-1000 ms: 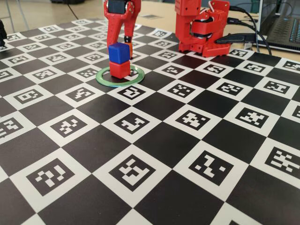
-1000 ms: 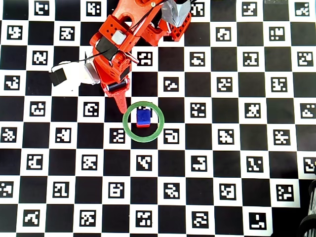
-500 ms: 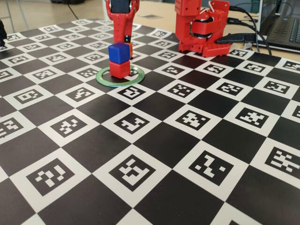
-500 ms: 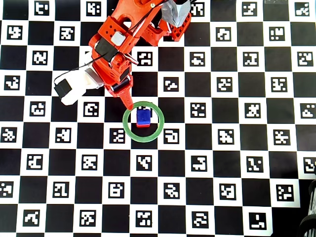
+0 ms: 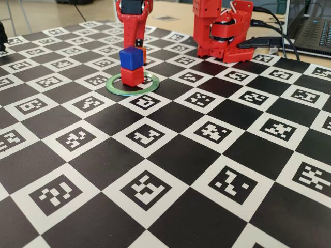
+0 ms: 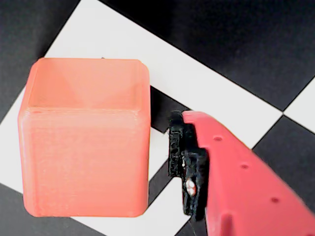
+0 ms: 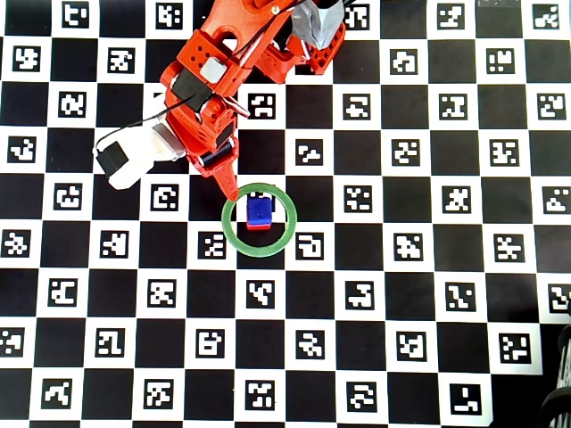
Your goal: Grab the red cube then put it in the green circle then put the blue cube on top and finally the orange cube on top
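step: grasp orange cube (image 6: 83, 142) | place: on checkered board just outside green circle (image 7: 292, 220), gap to visible finger (image 6: 236, 182) | jaws: state unclear | advice: centre cube, close squarely, lift clear of blue cube (image 5: 131, 58)

The end effector (image 7: 230, 189) has closed its fingers and swung toward the green circle (image 7: 227, 234).

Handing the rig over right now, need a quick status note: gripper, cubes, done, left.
Gripper: low at the ring's upper-left edge in the overhead view; open or shut cannot be told.
Red cube sits inside the green ring, blue cube stacked on it.
Orange cube fills the wrist view on the checkered board, beside one finger, not visibly clamped.
Done: red and blue placed.
Left: grab the orange cube, set it on the blue one.
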Controlling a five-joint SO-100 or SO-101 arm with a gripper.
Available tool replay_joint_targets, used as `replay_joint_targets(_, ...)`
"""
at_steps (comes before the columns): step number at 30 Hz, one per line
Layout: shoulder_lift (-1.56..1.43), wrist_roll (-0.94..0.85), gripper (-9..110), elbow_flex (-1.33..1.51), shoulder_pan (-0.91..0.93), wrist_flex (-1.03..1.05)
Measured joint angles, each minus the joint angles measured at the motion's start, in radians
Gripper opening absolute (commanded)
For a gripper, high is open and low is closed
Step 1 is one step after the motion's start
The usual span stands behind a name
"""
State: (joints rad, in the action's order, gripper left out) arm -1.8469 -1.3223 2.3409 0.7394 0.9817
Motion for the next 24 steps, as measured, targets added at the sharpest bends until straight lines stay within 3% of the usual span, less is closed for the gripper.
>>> replay_joint_targets(24,0.018,0.044,39,0.017,0.0,0.0)
